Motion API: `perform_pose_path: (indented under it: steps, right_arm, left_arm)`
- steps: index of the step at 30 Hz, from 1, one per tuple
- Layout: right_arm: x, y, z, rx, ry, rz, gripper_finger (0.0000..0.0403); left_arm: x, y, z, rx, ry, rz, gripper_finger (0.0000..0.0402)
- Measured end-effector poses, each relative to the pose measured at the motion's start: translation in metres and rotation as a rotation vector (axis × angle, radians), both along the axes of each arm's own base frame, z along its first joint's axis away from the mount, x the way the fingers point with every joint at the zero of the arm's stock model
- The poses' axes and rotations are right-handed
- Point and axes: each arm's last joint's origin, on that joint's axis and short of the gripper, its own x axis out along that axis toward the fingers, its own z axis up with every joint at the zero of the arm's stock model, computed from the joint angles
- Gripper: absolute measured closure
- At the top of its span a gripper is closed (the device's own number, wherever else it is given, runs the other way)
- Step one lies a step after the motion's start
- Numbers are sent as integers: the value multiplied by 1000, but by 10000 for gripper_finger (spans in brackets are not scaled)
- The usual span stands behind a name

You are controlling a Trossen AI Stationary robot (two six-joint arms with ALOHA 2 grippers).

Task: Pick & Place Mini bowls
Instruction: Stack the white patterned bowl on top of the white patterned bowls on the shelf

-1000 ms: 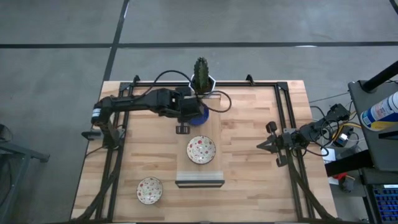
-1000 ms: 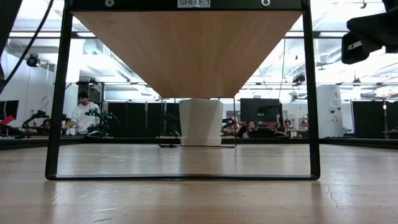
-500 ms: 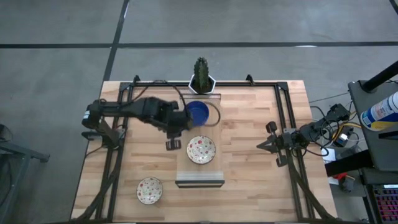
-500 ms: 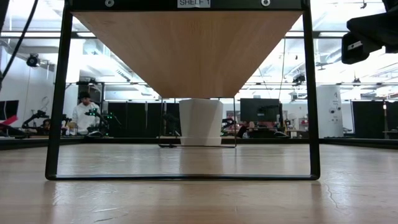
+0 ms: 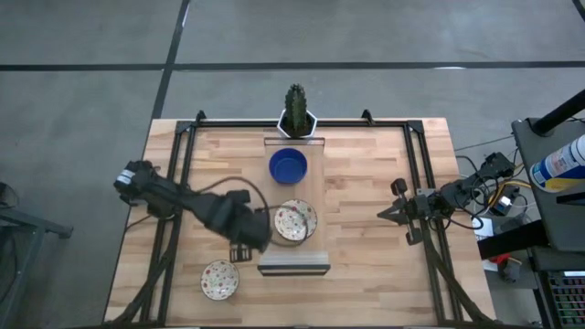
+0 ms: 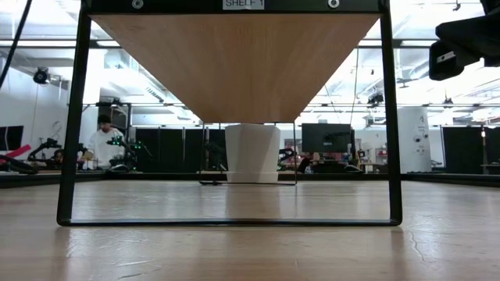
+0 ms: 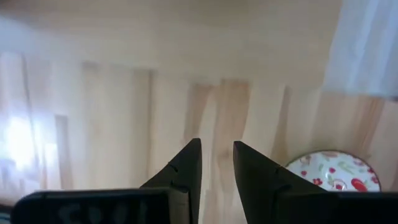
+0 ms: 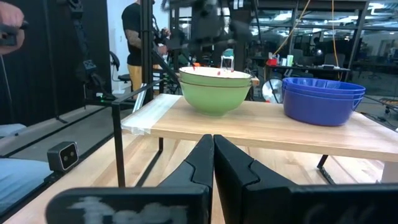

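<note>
Just beyond the left gripper (image 5: 241,252), a speckled cream bowl (image 5: 220,280) sits alone on the wooden table (image 5: 366,274), and the claw hovers above the boards with its fingers (image 7: 186,168) a narrow gap apart, holding nothing. Beside the claw on its other side, a second speckled stack (image 5: 295,220) rests on the small raised shelf (image 5: 292,266), close to the arm's wrist. Farther along that shelf, well clear of the claw, stand the blue bowls (image 5: 288,166), and past them the white cactus pot (image 5: 297,120) at the table's back edge. Across the table, well apart from all of it, the right gripper (image 5: 384,214) waits with its fingers pressed together, empty.
</note>
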Motion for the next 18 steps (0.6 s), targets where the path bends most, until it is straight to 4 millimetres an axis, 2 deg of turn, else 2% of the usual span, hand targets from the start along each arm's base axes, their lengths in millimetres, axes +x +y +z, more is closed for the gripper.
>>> perform_pose_path:
  steps: [7,18]
  right_arm:
    - [0,0,0,0,0,0,394]
    - [0,0,0,0,0,0,394]
  left_arm:
    - [-12,-25,-33,7,53,40,315]
    - [-30,-67,-61,-68,13,85,315]
